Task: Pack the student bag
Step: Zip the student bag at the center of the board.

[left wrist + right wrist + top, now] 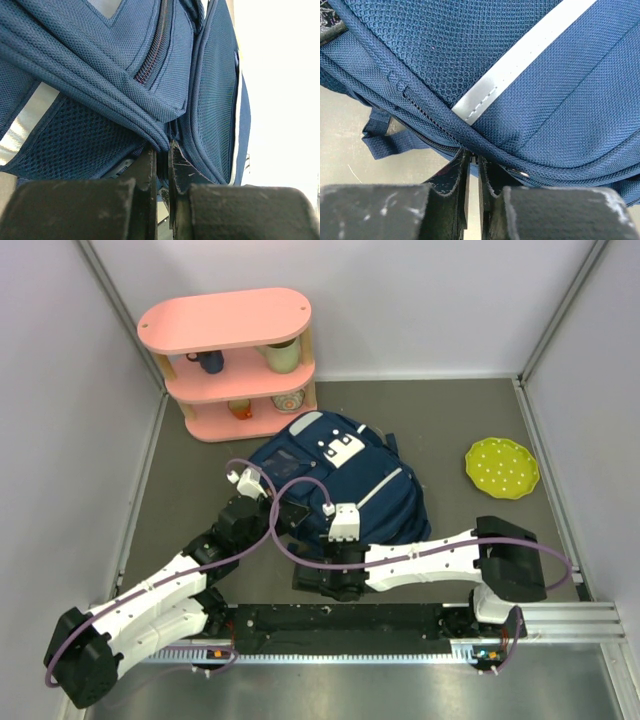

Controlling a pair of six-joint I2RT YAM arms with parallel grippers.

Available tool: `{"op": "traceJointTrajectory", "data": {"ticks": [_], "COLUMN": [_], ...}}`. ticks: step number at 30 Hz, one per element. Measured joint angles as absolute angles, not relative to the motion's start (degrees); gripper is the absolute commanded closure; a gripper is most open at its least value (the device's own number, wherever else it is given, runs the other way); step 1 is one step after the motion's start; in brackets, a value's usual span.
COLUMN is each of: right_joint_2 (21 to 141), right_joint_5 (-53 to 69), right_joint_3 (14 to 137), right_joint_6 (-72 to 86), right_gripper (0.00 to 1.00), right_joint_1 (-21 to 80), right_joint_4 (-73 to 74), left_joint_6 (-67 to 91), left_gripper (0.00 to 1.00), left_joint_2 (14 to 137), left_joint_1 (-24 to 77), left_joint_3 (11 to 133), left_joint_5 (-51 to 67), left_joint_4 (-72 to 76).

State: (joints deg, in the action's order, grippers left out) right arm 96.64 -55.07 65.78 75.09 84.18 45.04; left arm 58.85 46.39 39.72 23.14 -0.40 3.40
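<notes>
The student bag (340, 480), navy with white patches and stripes, lies in the middle of the table. My left gripper (288, 510) is at its near left side. In the left wrist view a thick fold of bag fabric (100, 75) beside a zipper (152, 60) is pinched in my left gripper (162, 150). My right gripper (332, 552) is at the bag's near edge. Its fingers (474, 159) stand almost together on the piped seam just under a zipper line of the bag (545, 110), below a white stripe (520, 55).
A pink three-tier shelf (235, 360) with cups stands at the back left. A yellow-green dotted plate (502, 467) lies at the right. A blue webbing strap loop (385, 142) hangs off the bag's edge. Grey walls close in both sides.
</notes>
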Motion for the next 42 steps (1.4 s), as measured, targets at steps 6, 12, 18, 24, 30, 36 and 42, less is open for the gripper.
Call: {"op": "traceJointTrajectory", "data": {"ticks": [6, 12, 18, 24, 30, 36, 42], "right_joint_2": [96.5, 92.9, 83.7, 73.5, 64.9, 60.4, 57.8], "right_joint_5": [-55.9, -55.4, -52.1, -44.6, -37.8, -34.4, -33.2], "right_joint_3": [65.7, 63.5, 55.6, 45.4, 36.6, 31.7, 29.1], "right_joint_6": [74.9, 73.1, 69.4, 63.3, 59.9, 57.5, 57.3], "right_gripper": [1.00, 1.00, 1.00, 1.00, 1.00, 1.00, 1.00], "right_joint_1": [84.1, 84.1, 84.0, 83.1, 82.5, 82.2, 81.3], "right_joint_4": [44.7, 42.4, 34.8, 24.6, 17.3, 14.1, 13.2], "left_joint_6": [58.8, 58.8, 58.8, 58.6, 58.6, 58.6, 58.6], "left_gripper": [1.00, 1.00, 1.00, 1.00, 1.00, 1.00, 1.00], "left_joint_2": [46.4, 46.4, 46.4, 46.3, 45.4, 45.3, 45.4], "left_joint_1": [39.7, 39.7, 40.2, 40.5, 40.7, 40.7, 40.6], "left_joint_3": [23.1, 23.1, 23.0, 22.8, 21.3, 21.0, 20.3], "left_joint_5": [-0.4, -0.4, 0.5, 0.4, 0.2, 0.3, 0.7], "left_joint_4": [3.4, 3.8, 4.4, 3.9, 3.8, 3.5, 4.3]}}
